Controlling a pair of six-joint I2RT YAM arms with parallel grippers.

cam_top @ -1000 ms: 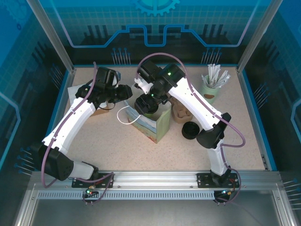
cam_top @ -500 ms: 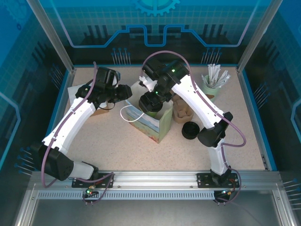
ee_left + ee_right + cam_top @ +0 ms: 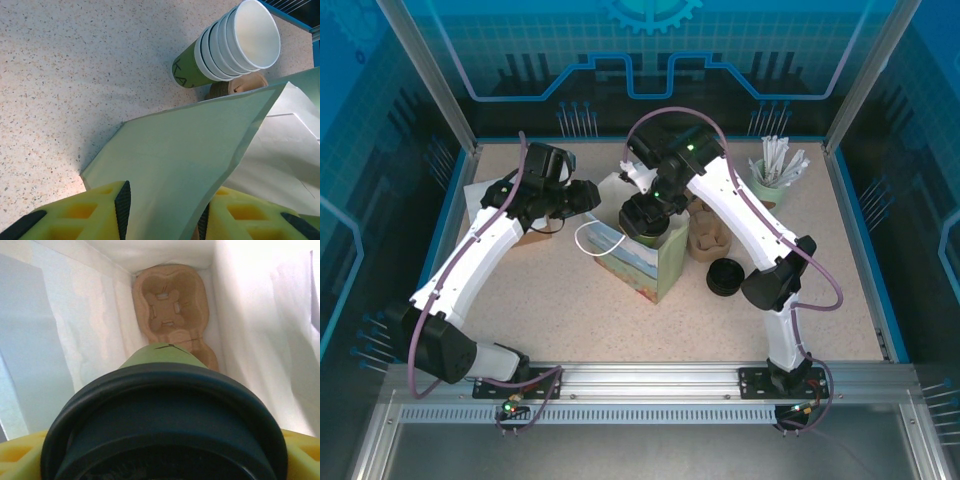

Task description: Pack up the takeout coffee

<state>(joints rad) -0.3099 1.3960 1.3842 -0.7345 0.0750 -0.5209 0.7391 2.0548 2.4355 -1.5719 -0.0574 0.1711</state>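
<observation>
A pale green paper bag (image 3: 655, 262) with a white loop handle stands open mid-table. My right gripper (image 3: 646, 210) is shut on a green coffee cup with a black lid (image 3: 165, 425) and holds it upright inside the bag's mouth. Below the cup, a brown cardboard cup carrier (image 3: 170, 305) lies on the bag's floor between white walls. My left gripper (image 3: 583, 197) is at the bag's left rim. Its yellow fingers (image 3: 102, 210) stand on either side of the bag's green panel (image 3: 185, 165), part open.
A stack of white and green paper cups (image 3: 235, 45) lies on the table beyond the bag's panel. Right of the bag sit brown carriers (image 3: 708, 238) and a loose black lid (image 3: 725, 277). A green cup of white sticks (image 3: 772, 180) stands at the back right.
My right gripper has carried the cup a little to the right and down into the bag's mouth. The bag has shifted slightly right. The left arm has held still.
</observation>
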